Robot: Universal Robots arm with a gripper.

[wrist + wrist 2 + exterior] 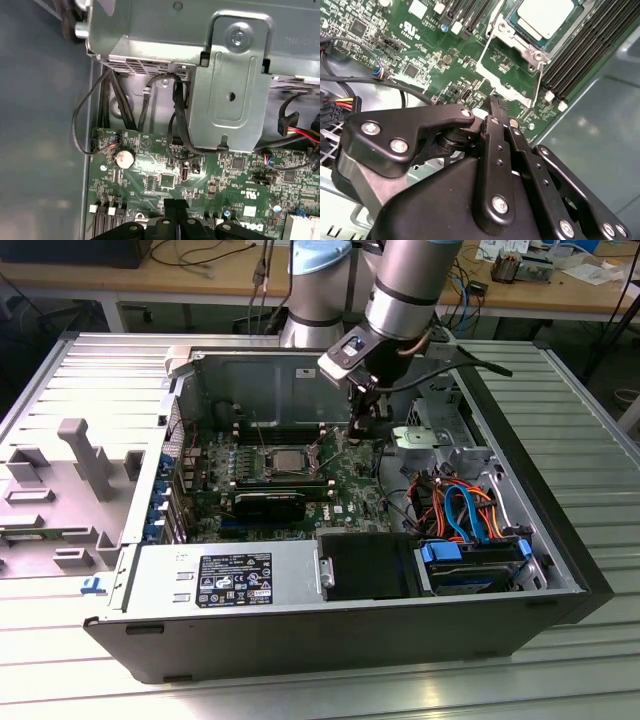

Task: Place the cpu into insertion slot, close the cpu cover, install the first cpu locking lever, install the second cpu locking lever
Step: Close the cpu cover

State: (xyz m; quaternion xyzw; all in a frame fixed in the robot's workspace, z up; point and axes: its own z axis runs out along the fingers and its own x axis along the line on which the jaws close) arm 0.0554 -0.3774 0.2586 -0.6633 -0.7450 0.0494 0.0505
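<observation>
The cpu [542,17] lies near, seemingly apart from, the end effector [495,104].

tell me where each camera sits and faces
Exterior view: off the arm, looking down into the open case; shows arm and pincer.
Second wrist view: on the arm, looking past the pincer to the cpu.
First wrist view: on the arm, facing the green board.
Shared: pincer and green board in both wrist views.
</observation>
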